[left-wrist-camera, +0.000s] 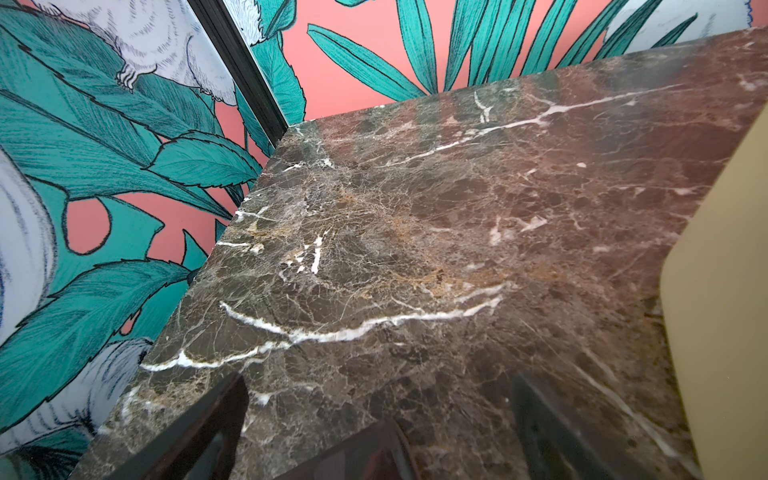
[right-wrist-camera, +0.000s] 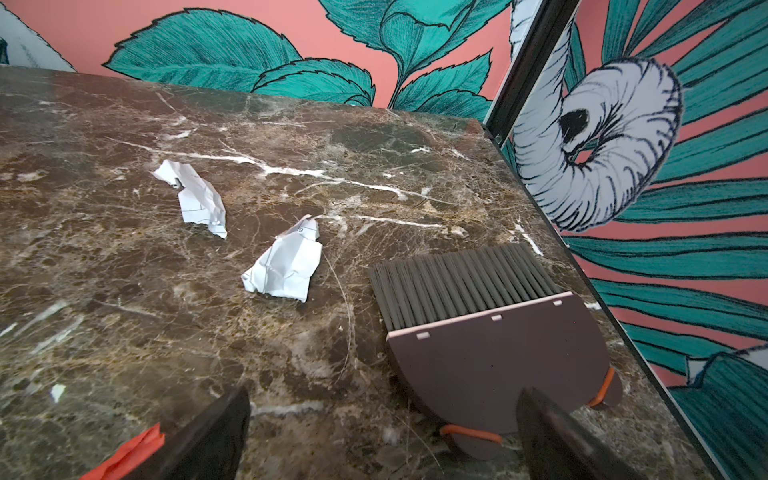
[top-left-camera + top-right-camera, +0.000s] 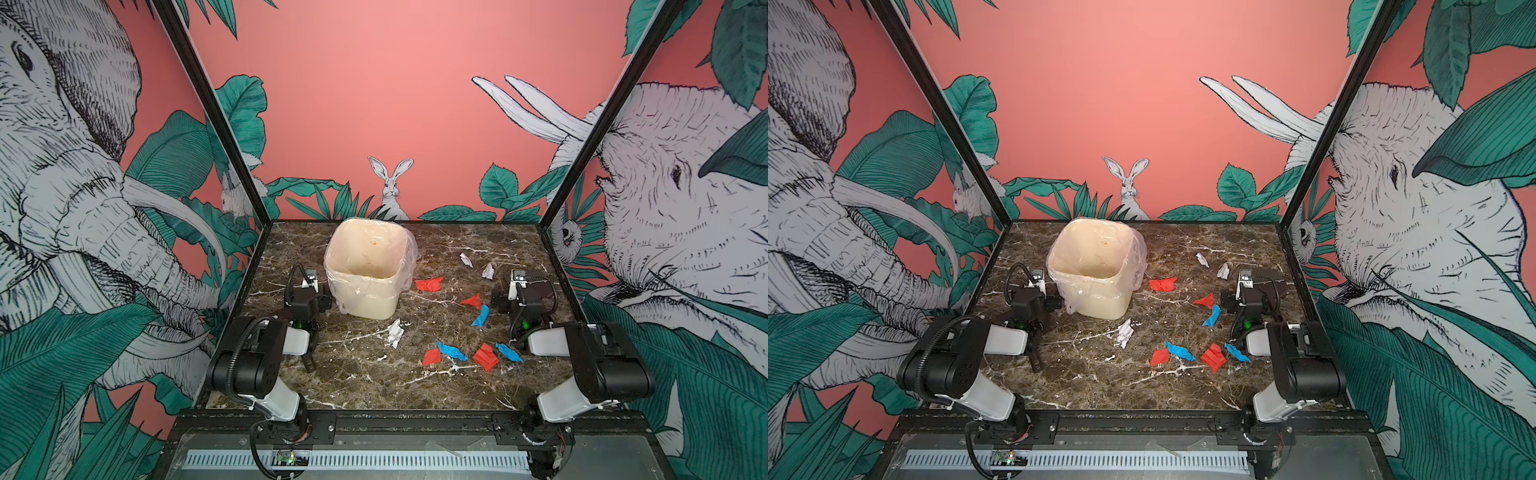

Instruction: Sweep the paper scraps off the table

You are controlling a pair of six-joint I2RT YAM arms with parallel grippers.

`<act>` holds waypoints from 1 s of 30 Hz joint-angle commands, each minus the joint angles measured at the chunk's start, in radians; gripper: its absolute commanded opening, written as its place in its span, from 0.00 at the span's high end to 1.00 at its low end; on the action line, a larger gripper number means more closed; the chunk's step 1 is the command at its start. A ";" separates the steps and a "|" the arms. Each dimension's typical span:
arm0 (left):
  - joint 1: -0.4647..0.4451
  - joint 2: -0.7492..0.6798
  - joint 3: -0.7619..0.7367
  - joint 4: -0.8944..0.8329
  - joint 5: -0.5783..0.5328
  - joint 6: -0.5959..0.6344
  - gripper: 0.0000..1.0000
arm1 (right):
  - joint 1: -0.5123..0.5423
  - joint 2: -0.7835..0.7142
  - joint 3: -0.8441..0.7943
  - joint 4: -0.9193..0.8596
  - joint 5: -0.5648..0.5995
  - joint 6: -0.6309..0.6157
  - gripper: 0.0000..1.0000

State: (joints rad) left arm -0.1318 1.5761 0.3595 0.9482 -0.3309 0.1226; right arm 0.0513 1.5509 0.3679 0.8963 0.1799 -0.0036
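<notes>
Several paper scraps lie on the right half of the marble table [image 3: 374,382]: red ones [image 3: 429,284] [image 3: 485,357], blue ones [image 3: 481,316] [image 3: 451,351] and white ones [image 3: 466,259] [image 3: 395,332]. My right gripper [image 3: 517,286] [image 2: 382,395] hangs open just above the table at the right edge. Two white scraps [image 2: 286,266] [image 2: 195,199] lie ahead of it, and a red one [image 2: 133,449] lies by one finger. My left gripper [image 3: 308,286] [image 1: 378,380] stands open over a dark dustpan, left of the bin, holding nothing.
A cream bin [image 3: 370,303] with a clear plastic liner stands at the back middle; its wall [image 1: 723,291] fills one side of the left wrist view. A dark hand brush [image 2: 490,357] with an orange loop lies flat by the right gripper, near the right wall.
</notes>
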 commanded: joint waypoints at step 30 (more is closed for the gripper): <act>-0.014 -0.848 0.330 -1.472 -0.088 -0.318 0.07 | 0.645 -0.404 0.336 -0.958 -0.301 0.176 0.02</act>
State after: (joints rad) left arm -0.1417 0.7433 0.6533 -0.3328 -0.4503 -0.1410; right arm 0.6456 1.0939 0.6781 -0.0921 -0.0292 0.1478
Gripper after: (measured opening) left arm 0.937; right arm 0.986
